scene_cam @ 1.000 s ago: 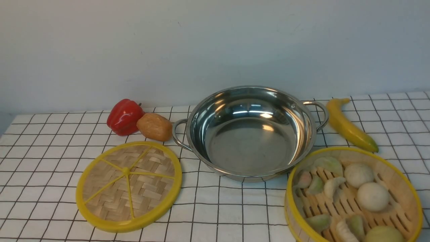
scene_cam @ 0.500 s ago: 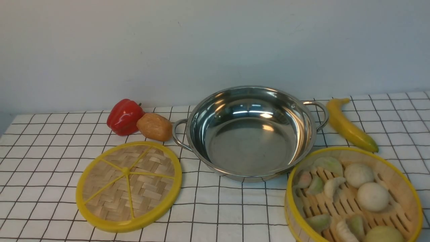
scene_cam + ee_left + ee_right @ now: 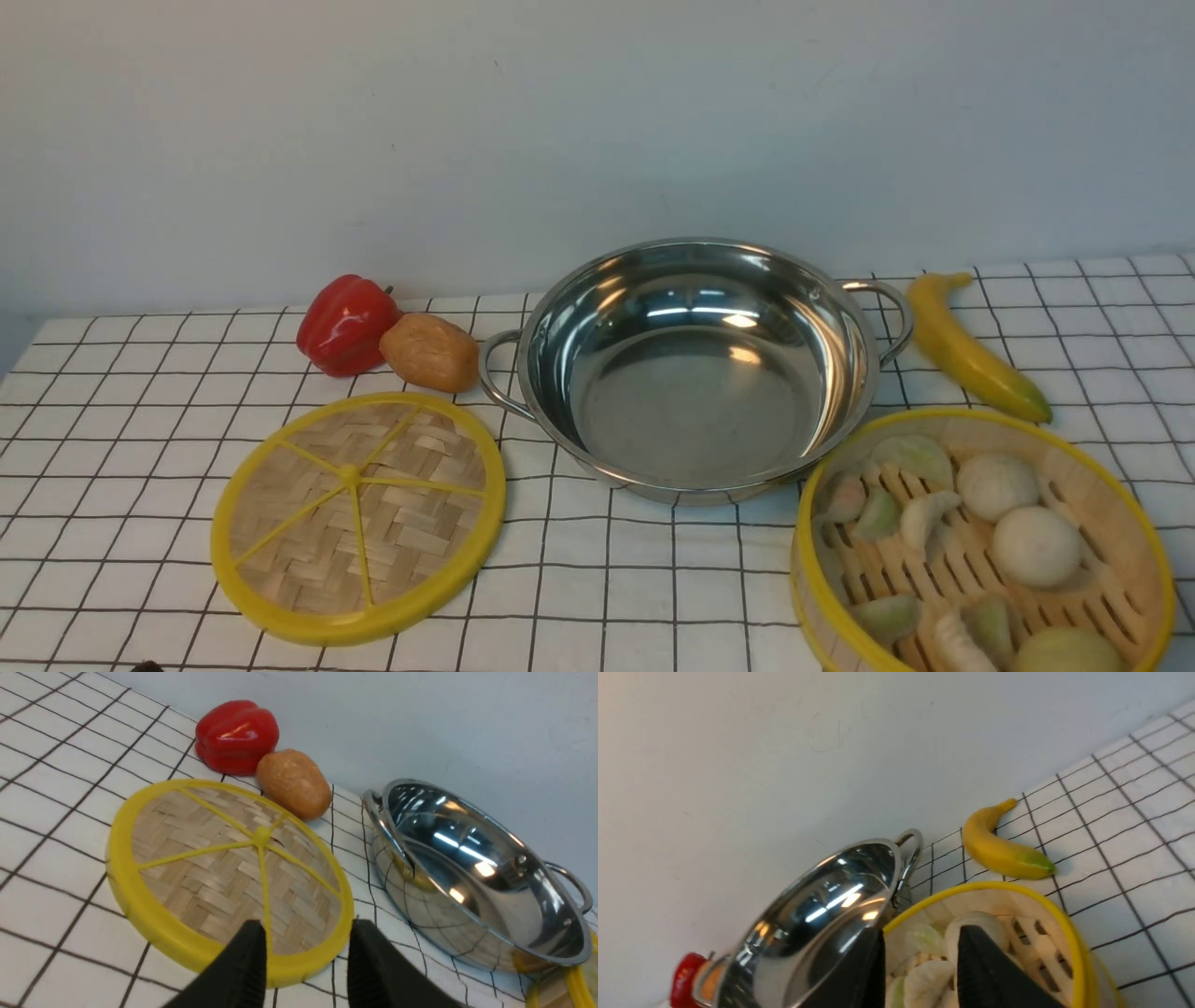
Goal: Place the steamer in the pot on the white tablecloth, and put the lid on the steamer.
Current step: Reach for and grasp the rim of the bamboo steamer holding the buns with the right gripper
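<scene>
Bamboo fills our near ground: the steamer (image 3: 971,414), open side up, sits at 4 o'clock from the pot (image 3: 695,392) on the white tablecloth (image 3: 607,579). Our right gripper (image 3: 922,933) is short of it, jaws parted and empty. At 8 o'clock the lid (image 3: 358,518) lies flat, the left gripper (image 3: 306,928) gaping empty short of its rim. Farther off, the pot's handles (image 3: 495,371) run 8 to 2 o'clock.

Pot (image 3: 693,415) polished stainless metal, mirror-bright, lid (image 3: 358,518) matt woven bamboo, rim and spokes smooth yellow plastic, steamer (image 3: 934,414) pale slatted bamboo under a glossy yellow rim, white tablecloth (image 3: 140,420) matt cloth, red pepper (image 3: 345,324) glossy plastic, potato (image 3: 429,352) duller, banana (image 3: 971,355) smooth, faint sheen.
</scene>
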`<state>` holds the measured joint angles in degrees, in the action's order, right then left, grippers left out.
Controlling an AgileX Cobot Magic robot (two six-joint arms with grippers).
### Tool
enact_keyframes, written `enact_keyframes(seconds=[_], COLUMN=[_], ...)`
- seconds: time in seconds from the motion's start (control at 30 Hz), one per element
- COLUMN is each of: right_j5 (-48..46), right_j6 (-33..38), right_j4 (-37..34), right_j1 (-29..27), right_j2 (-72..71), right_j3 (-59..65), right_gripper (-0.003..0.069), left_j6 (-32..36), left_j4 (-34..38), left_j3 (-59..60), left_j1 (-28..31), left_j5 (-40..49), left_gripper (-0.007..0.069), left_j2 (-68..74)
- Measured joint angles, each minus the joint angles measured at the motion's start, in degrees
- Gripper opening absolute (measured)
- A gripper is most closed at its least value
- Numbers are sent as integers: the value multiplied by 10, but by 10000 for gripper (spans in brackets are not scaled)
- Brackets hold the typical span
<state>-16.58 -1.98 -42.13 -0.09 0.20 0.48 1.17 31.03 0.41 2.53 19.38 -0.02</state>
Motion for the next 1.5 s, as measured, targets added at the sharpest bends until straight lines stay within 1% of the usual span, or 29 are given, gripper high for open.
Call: enact_keyframes(seconds=[0.13,0.2,0.23,0.3,0.4,0.43,0.47,0.57,0.6,0.67,0.73,0.8,0.87,1.0,1.07,1.1,1.17,1.23,1.27,1.3,1.33,1.4,1.5], right_j5=[2,4,4,4,8,9,11,17,18,36,45,69,75,102,109,109,101,80,54,54,25,-27,-63], right_j6=[-6,-6,-6,-6,-6,-6,-7,-7,-7,-1,5,29,41,112,144,162,196,232,262,262,293,346,374], right_j4=[-43,-78,-80,-106,-136,-136,-153,-188,-193,-219,-226,-230,-230,-232,-232,-232,-232,-234,-234,-234,-230,-212,-177], right_j1=[0,0,0,0,0,0,0,0,0,0,0,0,0,0,0,0,0,0,0,0,0,0,0], right_j2=[0,0,0,0,0,0,0,0,0,0,0,0,0,-1,-2,-1,9,30,50,54,82,137,197], right_j3=[0,0,0,0,0,0,0,0,0,-1,-5,-32,-46,-120,-159,-182,-226,-270,-305,-305,-343,-401,-453], right_gripper=[240,240,240,240,240,240,240,240,240,240,240,240,240,240,240,240,240,240,240,240,240,240,240], left_j6=[10,10,10,5,-1,-2,-2,-2,-2,-2,-2,-2,-2,-16,-12,-1,48,111,158,166,222,307,366], left_j4=[12,15,16,33,88,92,124,176,183,221,231,256,263,323,346,349,341,321,305,303,285,265,257], left_j3=[0,0,0,0,0,0,0,0,0,0,0,0,0,0,-11,-23,-63,-112,-138,-148,-179,-238,-288], left_j1=[0,0,0,0,0,0,0,0,0,0,0,0,0,0,0,0,0,0,0,0,0,0,0], left_j5=[-15,-17,-18,-31,-49,-52,-64,-98,-103,-120,-125,-141,-145,-156,-157,-157,-159,-162,-163,-163,-162,-149,-116], left_gripper=[243,243,243,243,243,243,243,243,243,243,243,243,243,243,243,243,243,243,243,243,243,243,243], left_j2=[0,0,0,0,0,0,0,0,0,0,0,0,0,0,0,0,0,-1,-1,0,6,40,87])
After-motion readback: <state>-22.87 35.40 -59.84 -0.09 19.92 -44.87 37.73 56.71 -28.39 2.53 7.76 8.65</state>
